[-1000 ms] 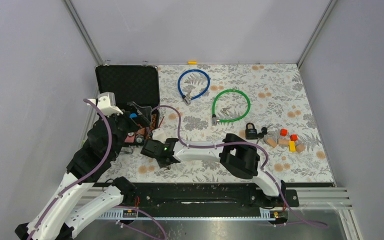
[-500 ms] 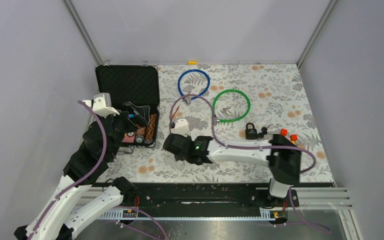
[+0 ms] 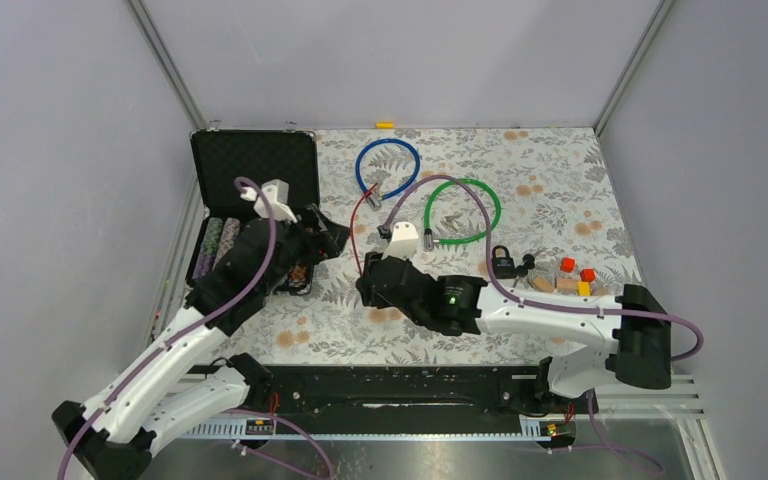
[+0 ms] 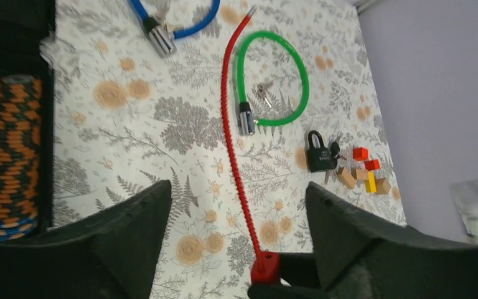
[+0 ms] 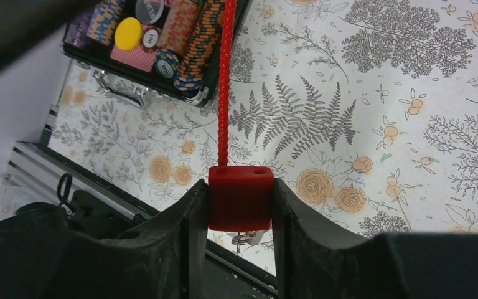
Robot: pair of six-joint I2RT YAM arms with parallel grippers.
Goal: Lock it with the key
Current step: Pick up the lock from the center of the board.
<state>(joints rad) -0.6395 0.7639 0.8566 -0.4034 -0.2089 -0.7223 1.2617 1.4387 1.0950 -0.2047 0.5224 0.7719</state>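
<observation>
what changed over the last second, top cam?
Right hand pulled back to the right, away from the case. It is now clamped on the red cable lock, with the cable trailing toward the back. Left hand, open, swung right across the case to its right edge. Blue lock, green lock, padlock and blocks unmoved.

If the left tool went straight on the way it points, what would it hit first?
Probably the red cable lock, held by the right tool; it runs between the open fingers of the left tool. Depth is unclear; it might pass above.
</observation>
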